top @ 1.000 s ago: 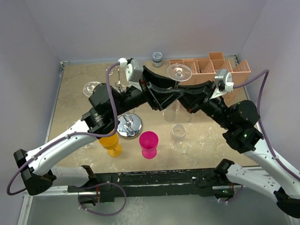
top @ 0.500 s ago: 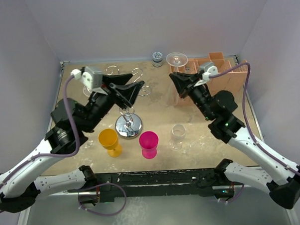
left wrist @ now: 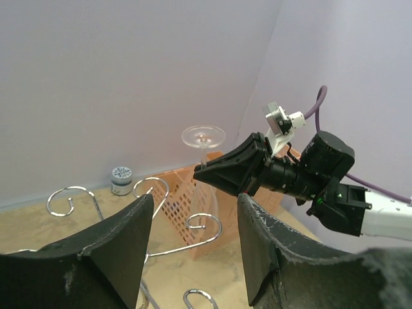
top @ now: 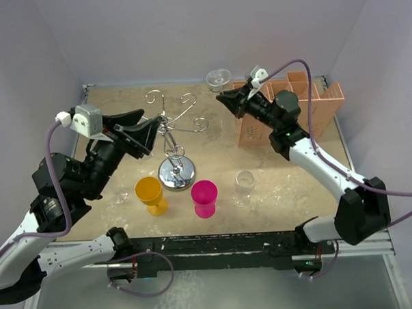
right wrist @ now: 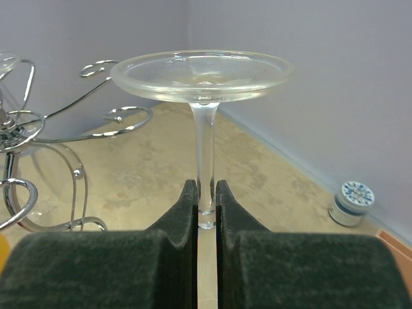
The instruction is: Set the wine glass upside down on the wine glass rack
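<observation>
**A:** Top view first. Where's the glass?

**B:** I've got the wine glass [top: 218, 77] in the air over the far side of the tabletop [top: 121, 96]. The right fingers [top: 232, 98] pinch it at the stem. Its foot is up and its bowl is down, so the long axis is close to upright. It hangs between the wine glass rack [top: 177, 173] and the orange-pink slotted box [top: 299, 102], near the back wall and apart from the rack.

**A:** Room to move?

**B:** There's open air between the glass and the nearest scroll arm, and the box is just to its right. The left fingers [top: 140, 133] are part open with nothing in them, close by the rack's left side. I can't tell from above whether they touch it. 2 cups, the yellow cup [top: 150, 191] and the pink cup [top: 205, 195], plus 1 clear glass [top: 244, 183], stand near the rack's base.

**A:** Left wrist?

**B:** The foot disc sits level on top and the bowl hangs below the right fingers, in front of the box. Scroll arms curl lower left, and a small jar [left wrist: 120, 180] stands by the wall.

**A:** Right wrist?

**B:** The stem stands straight between the closed-in fingers. The rack's curls lie off to the left, below the foot.
</observation>
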`<state>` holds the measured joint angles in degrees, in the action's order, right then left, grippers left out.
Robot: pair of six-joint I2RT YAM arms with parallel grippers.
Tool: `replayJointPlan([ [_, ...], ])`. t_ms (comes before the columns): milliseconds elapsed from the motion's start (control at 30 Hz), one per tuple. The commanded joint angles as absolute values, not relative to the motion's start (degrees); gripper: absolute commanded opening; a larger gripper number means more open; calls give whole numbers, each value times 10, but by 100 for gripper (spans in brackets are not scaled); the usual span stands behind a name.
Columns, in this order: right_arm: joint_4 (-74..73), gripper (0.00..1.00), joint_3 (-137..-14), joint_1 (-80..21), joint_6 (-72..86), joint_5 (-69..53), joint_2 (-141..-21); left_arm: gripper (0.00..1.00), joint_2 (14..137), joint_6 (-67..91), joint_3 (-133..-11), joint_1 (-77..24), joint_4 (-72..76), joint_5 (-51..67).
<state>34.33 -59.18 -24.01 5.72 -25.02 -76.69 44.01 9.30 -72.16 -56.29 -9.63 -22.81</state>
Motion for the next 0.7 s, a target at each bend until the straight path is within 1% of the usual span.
replayJointPlan([
  [0, 436, 0, -652, -240, 73, -321, -801, 52, 414, 74, -741, -564, -123, -253],
  [100, 460, 0, -667, -241, 87, -324, -837, 52, 402, 73, -736, -564, -126, -257],
  [300, 508, 0, -689, -242, 124, -368, -908, 52, 391, 60, -721, -564, -135, -259],
  [567, 511, 0, -748, -263, 140, -392, -976, 53, 373, 39, -703, -564, -153, -266],
  [667, 535, 0, -759, -272, 158, -428, -996, 55, 353, 39, -694, -564, -141, -270],
])
